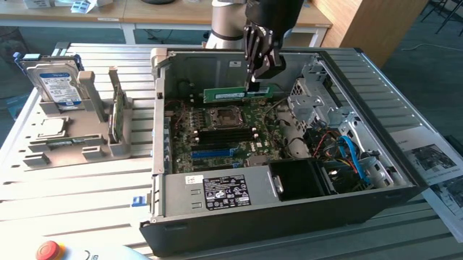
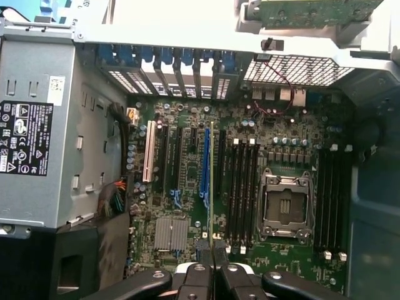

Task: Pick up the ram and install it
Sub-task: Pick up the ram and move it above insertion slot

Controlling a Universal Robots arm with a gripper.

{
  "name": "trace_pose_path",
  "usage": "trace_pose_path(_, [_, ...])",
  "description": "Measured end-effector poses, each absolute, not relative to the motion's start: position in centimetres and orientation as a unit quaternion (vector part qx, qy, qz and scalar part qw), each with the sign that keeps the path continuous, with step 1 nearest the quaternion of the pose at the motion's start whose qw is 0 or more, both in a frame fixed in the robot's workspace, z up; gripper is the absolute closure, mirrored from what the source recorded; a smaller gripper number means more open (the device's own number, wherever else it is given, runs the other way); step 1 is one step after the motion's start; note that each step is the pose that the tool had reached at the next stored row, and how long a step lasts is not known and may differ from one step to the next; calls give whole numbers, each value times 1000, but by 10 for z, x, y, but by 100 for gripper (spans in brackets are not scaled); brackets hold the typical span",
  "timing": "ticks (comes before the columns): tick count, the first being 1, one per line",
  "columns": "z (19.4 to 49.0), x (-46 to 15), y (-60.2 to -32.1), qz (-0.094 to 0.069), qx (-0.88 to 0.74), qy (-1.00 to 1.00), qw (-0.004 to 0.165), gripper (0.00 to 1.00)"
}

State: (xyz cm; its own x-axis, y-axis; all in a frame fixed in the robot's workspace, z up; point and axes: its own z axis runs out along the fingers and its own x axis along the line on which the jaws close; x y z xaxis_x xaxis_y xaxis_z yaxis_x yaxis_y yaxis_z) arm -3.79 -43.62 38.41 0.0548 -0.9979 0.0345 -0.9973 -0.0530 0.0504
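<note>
The ram (image 1: 235, 93) is a long green stick with a white sticker. It hangs level above the motherboard (image 1: 190, 142) inside the open computer case (image 1: 376, 201), over the CPU socket (image 1: 223, 116). My gripper (image 1: 255, 82) comes down from above and is shut on the stick's end on the exterior view's right. In the wrist view the ram (image 2: 212, 187) shows edge-on as a thin line between the blue slot (image 2: 205, 162) and the black memory slots (image 2: 242, 187). My gripper (image 2: 212, 265) is clamped on its near end.
A grey power supply (image 1: 217, 192) and a black fan shroud (image 1: 304, 181) fill the case's near side. Drive cages and blue cables (image 1: 354, 157) sit on the exterior view's right. A grey rack on the left holds a hard drive (image 1: 58, 86) and another stick (image 1: 116, 116). A red button (image 1: 49, 250) is at the front.
</note>
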Motion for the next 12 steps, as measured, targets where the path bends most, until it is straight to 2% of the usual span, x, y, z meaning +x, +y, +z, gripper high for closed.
trace_pose_path(12, [377, -38, -435, -5, 726, -688, 30, 88])
